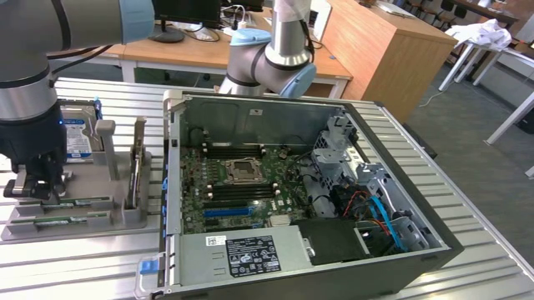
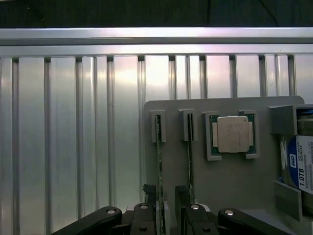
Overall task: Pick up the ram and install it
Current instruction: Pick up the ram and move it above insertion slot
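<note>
Two ram sticks point(image 2: 159, 166), claw point(image 2: 165, 200) astride one, one processor point(image 2: 233, 133)

Open PC case point(image 1: 250, 122) on a slatted metal table point(image 1: 84, 275), grey tray point(image 2: 230, 181) just beside it with a silver processor point(image 2: 233, 134) and hard drive point(image 2: 301, 166)

The ram point(image 2: 159, 161) sits in the holder point(image 1: 117, 219), at the exterior view's left of the computer case point(image 1: 250, 119)

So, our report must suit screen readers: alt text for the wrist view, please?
The open pincer straddles one ram stick standing on edge in a grey holder, on a slatted metal table. The holder also carries a second stick, a square silver processor and a blue-labelled hard drive.
</note>
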